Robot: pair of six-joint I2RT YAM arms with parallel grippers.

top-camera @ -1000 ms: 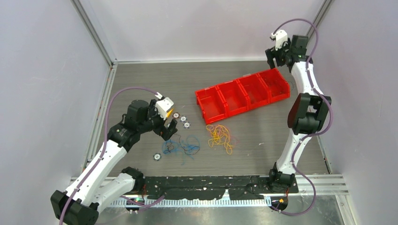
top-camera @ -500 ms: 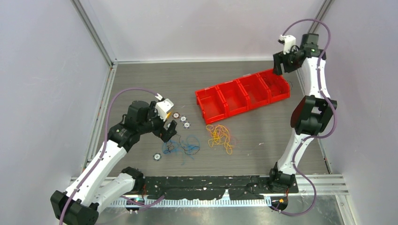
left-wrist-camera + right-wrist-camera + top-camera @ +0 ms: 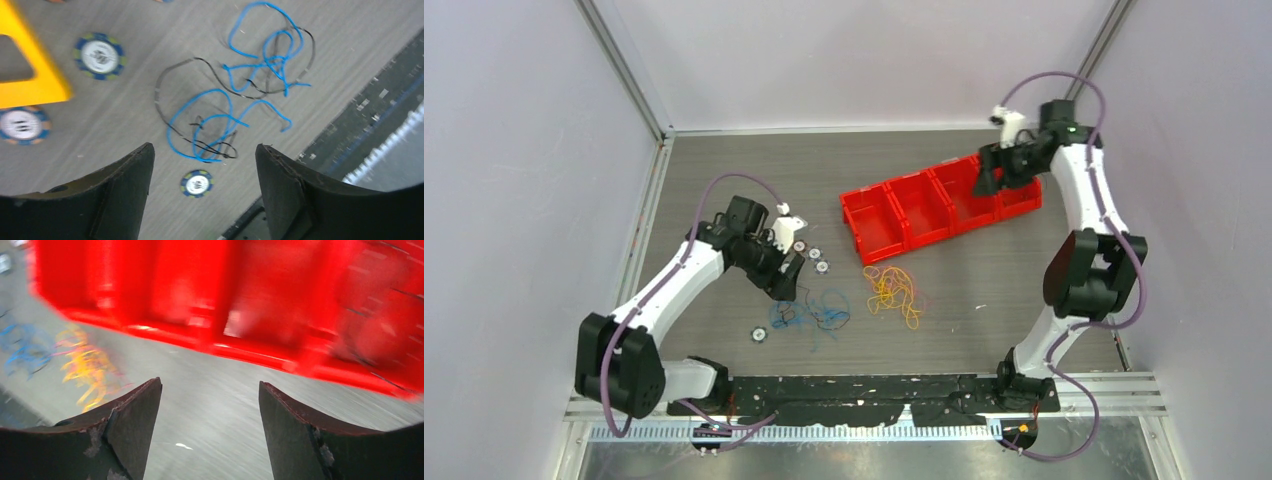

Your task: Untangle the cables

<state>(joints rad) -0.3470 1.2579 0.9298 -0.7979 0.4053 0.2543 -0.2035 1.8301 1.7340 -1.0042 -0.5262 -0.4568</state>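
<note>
A tangle of blue and black cables [image 3: 811, 313] lies on the table, also in the left wrist view [image 3: 235, 100]. A yellow-orange tangle with reddish strands [image 3: 894, 291] lies just right of it, blurred in the right wrist view [image 3: 87, 367]. My left gripper [image 3: 785, 279] hovers over the left edge of the blue-black tangle, open and empty [image 3: 205, 170]. My right gripper [image 3: 982, 181] is above the red bins at the far right, open and empty [image 3: 210, 405], far from both tangles.
A row of red bins [image 3: 940, 206] stands diagonally behind the cables, also in the right wrist view [image 3: 250, 295]. Small round discs lie near the left gripper [image 3: 814, 256], and one lies below the tangle [image 3: 759, 334] [image 3: 196, 183]. A black strip [image 3: 874, 388] runs along the near edge.
My right gripper has swung left and down from the back corner to over the red bins. My left arm has changed pose; its gripper stays by the blue-black tangle.
</note>
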